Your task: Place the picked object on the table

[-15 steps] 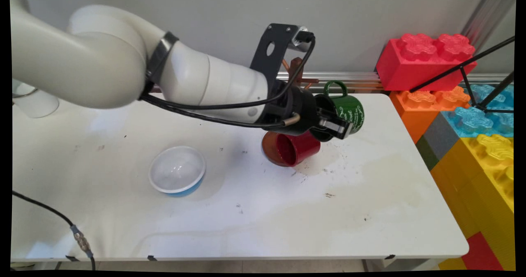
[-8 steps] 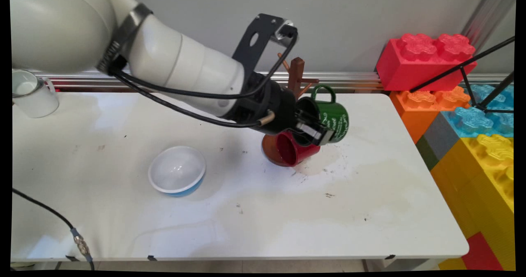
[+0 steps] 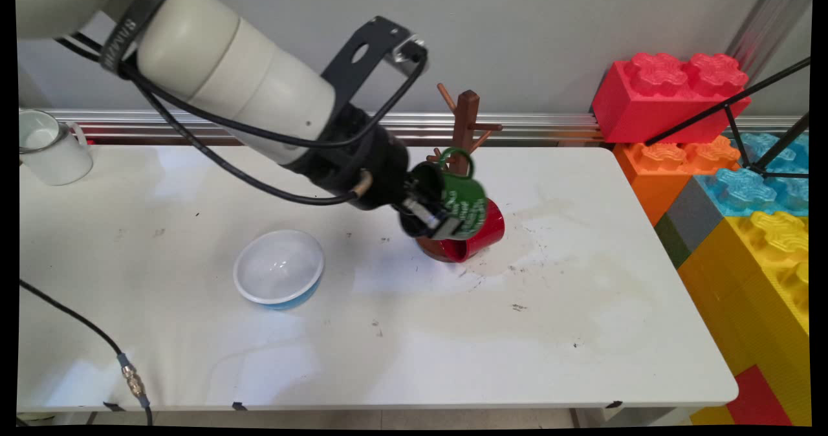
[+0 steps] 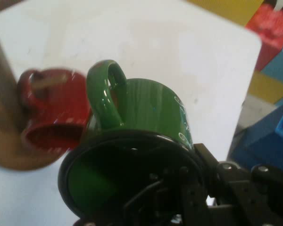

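My gripper (image 3: 432, 220) is shut on the rim of a green mug (image 3: 464, 202) with white lettering, one finger inside and one outside. I hold the mug in the air, tilted on its side with its handle up, right in front of a brown wooden mug tree (image 3: 466, 116). A red mug (image 3: 486, 231) hangs low on the tree, just behind and below the green one. In the hand view the green mug (image 4: 148, 113) fills the middle above my gripper (image 4: 191, 188), with the red mug (image 4: 56, 113) and the tree's base (image 4: 9, 155) to its left.
A white bowl with a blue outside (image 3: 279, 268) sits left of centre on the white table (image 3: 582, 332). A white mug (image 3: 50, 146) stands at the far left back. Big toy bricks (image 3: 737, 184) are stacked along the table's right edge.
My gripper has carried the green mug leftward and slightly down, from right of the mug tree to directly in front of it, now overlapping the red mug.
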